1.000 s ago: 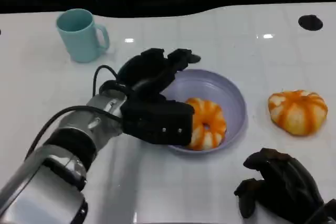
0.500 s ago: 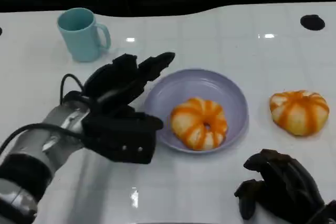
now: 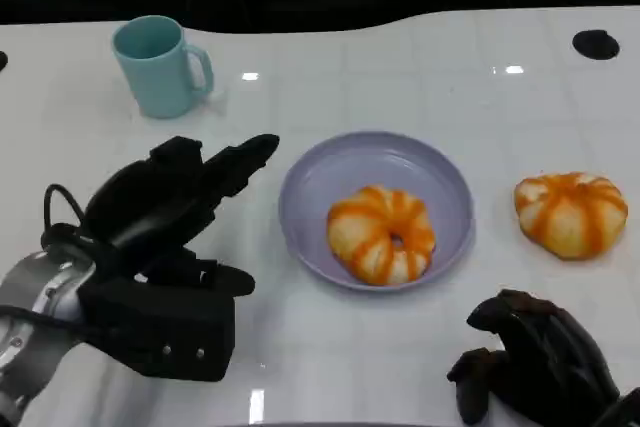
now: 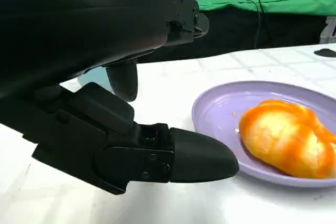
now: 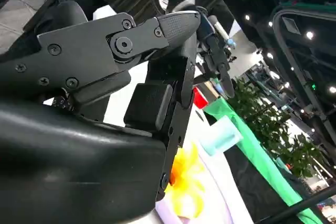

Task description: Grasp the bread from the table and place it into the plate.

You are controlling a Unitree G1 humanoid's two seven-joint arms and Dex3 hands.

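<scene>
At lower left our left hand (image 3: pixel 165 247) hovers with fingers spread, holding nothing. Mid-frame, one bread (image 3: pixel 381 234) sits in the plate (image 3: pixel 310 172). At right, a second bread (image 3: pixel 571 212) lies on the table (image 3: pixel 400 57): likely soft, light; we'd cup its sides. Our right hand (image 3: pixel 535 367) sits curled at lower right, holding nothing.

Desk (image 3: pixel 420 57): glossy white, faint tile-like grid. Plate (image 3: pixel 300 202): pale lavender. Bread (image 3: pixel 381 234) on plate: orange with cream-white stripes radiating from centre. Second bun (image 3: pixel 571 212), far right: same orange-and-cream striping. Mug (image 3: pixel 158 65), far left: light teal. Small round disc (image 3: pixel 595 43), far right corner: black. Left hand (image 3: pixel 170 209) and right hand (image 3: pixel 535 362): matte black; left forearm (image 3: pixel 25 322) silver.
</scene>
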